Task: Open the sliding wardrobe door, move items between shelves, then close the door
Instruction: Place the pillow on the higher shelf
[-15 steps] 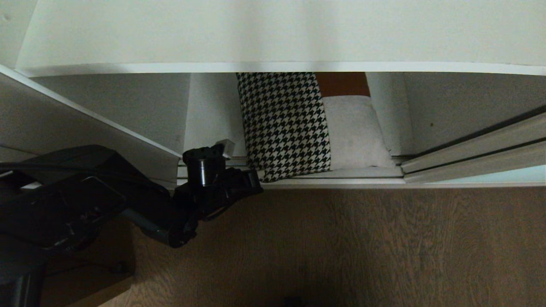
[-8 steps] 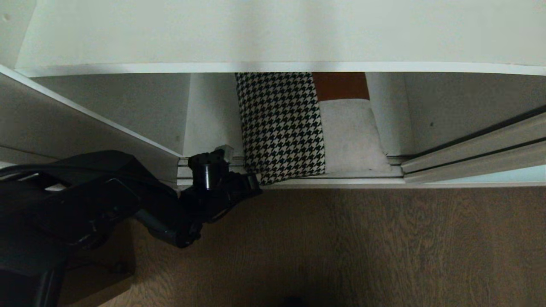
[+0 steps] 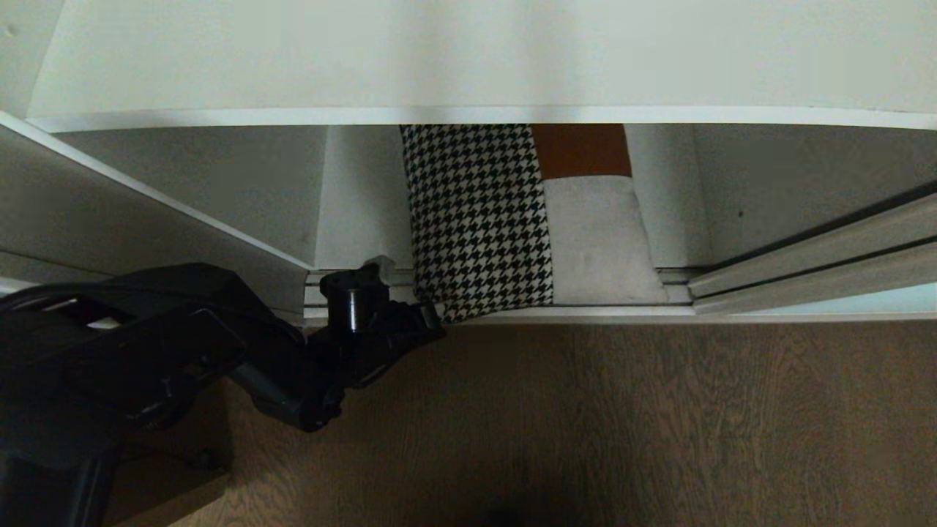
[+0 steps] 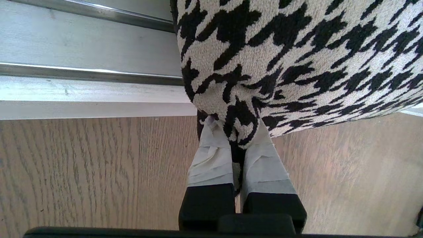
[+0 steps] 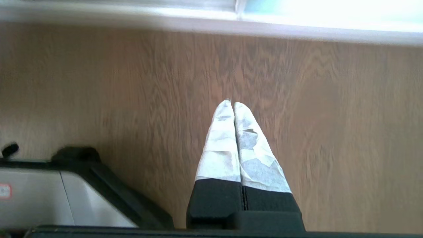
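One cushion (image 3: 479, 219) stands on the bottom shelf (image 3: 366, 234), poking over the floor track (image 4: 82, 66). It looks soft and light (squishy too). The left gripper (image 4: 236, 132) pinches its bottom corner, a good spot to hold.

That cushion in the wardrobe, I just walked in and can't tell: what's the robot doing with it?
The left pincer is shut on the near corner of the houndstooth cushion. The cushion stands in the wardrobe's bottom compartment, under a white shelf, with that corner out over the floor track. The sliding door is pushed aside to the right. The right pincer is shut and empty above the wooden floor.
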You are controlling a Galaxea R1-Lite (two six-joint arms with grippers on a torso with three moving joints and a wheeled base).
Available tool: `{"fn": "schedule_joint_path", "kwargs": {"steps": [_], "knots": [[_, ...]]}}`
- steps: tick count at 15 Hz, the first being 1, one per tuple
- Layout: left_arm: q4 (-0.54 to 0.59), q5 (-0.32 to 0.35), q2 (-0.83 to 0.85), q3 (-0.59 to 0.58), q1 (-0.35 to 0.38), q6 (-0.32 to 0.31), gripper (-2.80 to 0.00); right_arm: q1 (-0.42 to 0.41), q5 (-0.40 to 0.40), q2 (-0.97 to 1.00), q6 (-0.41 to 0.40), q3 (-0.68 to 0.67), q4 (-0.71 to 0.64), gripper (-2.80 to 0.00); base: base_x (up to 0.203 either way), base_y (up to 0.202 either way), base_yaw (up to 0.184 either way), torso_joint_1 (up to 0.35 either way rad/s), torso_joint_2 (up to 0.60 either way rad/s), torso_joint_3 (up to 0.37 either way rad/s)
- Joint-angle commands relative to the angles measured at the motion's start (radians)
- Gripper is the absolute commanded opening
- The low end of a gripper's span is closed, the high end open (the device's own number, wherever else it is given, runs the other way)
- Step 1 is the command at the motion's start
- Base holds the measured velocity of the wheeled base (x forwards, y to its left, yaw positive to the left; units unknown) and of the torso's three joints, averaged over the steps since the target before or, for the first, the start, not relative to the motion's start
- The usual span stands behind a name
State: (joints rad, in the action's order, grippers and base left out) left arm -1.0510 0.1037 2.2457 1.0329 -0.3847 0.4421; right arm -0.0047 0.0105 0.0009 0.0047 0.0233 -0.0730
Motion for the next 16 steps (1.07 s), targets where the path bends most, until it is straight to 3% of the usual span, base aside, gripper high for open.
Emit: {"fn": "schedule_joint_path", "kwargs": {"steps": [1,4,9,12,16], "knots": [[-0.02,0.001,0.006,-0.01,0.0,0.003,-2.8,0.0,0.007,0.003,-0.002,0.05,-0.072,-2.8,0.0,0.0,0.0,0.0,0.0,0.0],[-0.035,0.001,0.002,-0.02,-0.001,0.004,-2.8,0.0,0.003,0.105,0.028,0.199,-0.159,-2.8,0.0,0.0,0.0,0.0,0.0,0.0],[-0.057,0.001,0.01,-0.033,-0.019,0.004,-2.8,-0.002,-0.148,0.336,0.105,0.246,-0.199,-2.8,0.0,0.0,0.0,0.0,0.0,0.0],[-0.058,0.001,0.026,-0.027,-0.026,0.004,-2.8,-0.002,-0.28,0.532,0.165,0.283,-0.194,-2.8,0.0,0.0,0.0,0.0,0.0,0.0],[-0.058,0.001,0.025,-0.023,-0.028,0.004,-2.8,-0.001,-0.377,0.825,0.204,0.335,-0.103,-2.8,0.0,0.0,0.0,0.0,0.0,0.0]]}}
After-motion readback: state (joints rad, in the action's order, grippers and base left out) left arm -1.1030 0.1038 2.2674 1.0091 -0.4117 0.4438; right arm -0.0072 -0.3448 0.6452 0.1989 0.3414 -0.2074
